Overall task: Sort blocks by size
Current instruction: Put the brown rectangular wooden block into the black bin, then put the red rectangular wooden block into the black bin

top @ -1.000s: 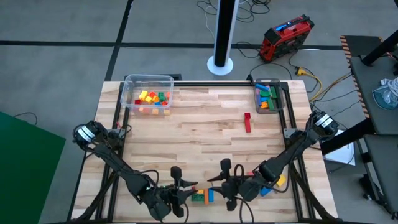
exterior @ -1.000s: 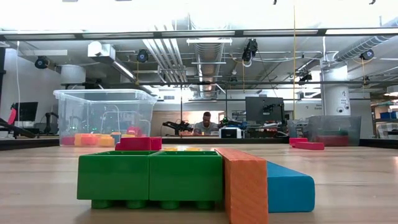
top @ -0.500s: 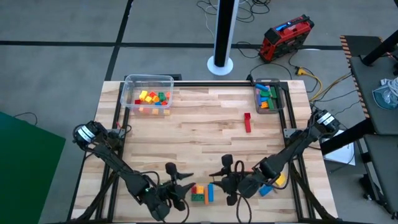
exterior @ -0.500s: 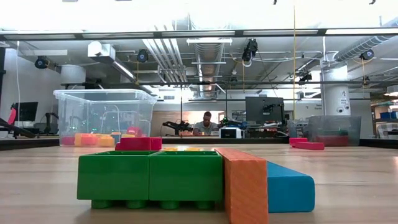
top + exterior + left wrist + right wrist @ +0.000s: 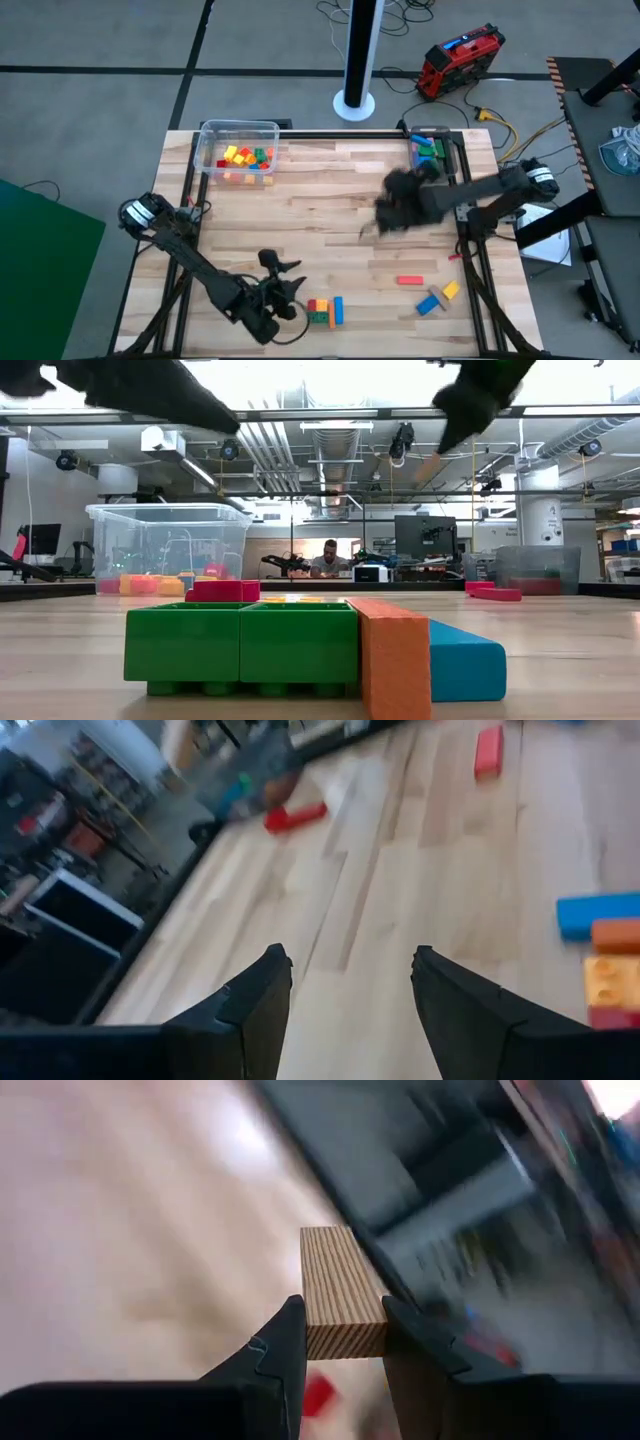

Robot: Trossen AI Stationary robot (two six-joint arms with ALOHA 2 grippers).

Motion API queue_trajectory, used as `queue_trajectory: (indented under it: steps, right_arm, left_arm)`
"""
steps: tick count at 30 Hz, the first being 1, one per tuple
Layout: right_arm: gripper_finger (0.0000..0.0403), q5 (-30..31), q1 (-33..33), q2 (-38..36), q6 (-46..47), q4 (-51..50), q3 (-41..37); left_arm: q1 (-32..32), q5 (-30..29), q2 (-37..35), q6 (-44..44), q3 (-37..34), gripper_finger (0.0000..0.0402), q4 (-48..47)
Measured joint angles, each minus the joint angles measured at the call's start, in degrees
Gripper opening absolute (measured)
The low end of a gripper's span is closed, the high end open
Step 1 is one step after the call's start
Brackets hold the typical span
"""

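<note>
Several blocks lie in a cluster [image 5: 325,310] near the table's front edge, showing green [image 5: 240,643], orange [image 5: 395,660] and blue [image 5: 465,660] in the low view. To their right lie an orange-red block [image 5: 410,280], a blue one [image 5: 430,303] and a yellow one [image 5: 450,290]. A red bar [image 5: 497,594] lies far right. My left gripper [image 5: 278,285] stands open just left of the cluster. My right gripper [image 5: 395,210] is up over the table's right half, shut on a pale wooden block [image 5: 343,1292]. My right gripper pinches the pale wooden block between its two fingers [image 5: 275,1350], which sit on two opposite sides of it. Its striped end face [image 5: 343,1325] shows between them. The block [image 5: 432,465] is lifted well clear of the table and slants down below the gripper.
A clear tub [image 5: 238,150] with small blocks stands at the far left corner. A smaller tub [image 5: 432,155] with longer blocks stands at the far right. The right arm [image 5: 490,195] reaches in across the table's right edge. Bare wood lies mid-table.
My right gripper has swung fast from the near edge beside the cluster, up and toward the far right. The orange-red block that its arm covered now shows. My left gripper has stayed beside the cluster, open.
</note>
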Motion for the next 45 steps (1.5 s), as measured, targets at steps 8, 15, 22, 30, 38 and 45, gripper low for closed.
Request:
queue_trajectory:
  steps: [8, 15, 22, 30, 38, 45]
  right_arm:
    - [0.0096, -2.6, -29.3, -2.0, 19.9, -15.4, -3.2]
    - [0.0120, -6.7, -49.0, -1.3, 1.2, 0.5, -8.6]
    - [0.0182, -10.6, -52.8, -1.4, -4.5, 6.4, -10.7]
    - [0.0227, -12.5, -44.0, -1.7, -2.7, 6.5, -10.7]
    - [0.0261, -15.4, -25.5, -2.5, 6.6, 6.6, -11.2]
    - [0.0285, -17.6, -9.8, 0.9, 22.8, 8.8, -13.6]
  left_arm:
    - [7.0, 8.3, -0.1, 1.8, -1.9, 0.0185, -2.3]
    - [12.3, 11.8, -0.8, 2.9, -4.5, 0.0185, -3.1]
    - [12.2, 11.8, -3.9, 3.0, -4.6, 0.0185, -4.0]
    - [10.9, 11.4, -11.2, 3.0, -4.6, 0.0185, -5.4]
    - [10.8, 5.1, -14.9, 3.0, -4.6, 0.0185, -7.7]
    - [10.9, 1.3, -14.3, 4.1, -4.6, 0.0185, -7.6]
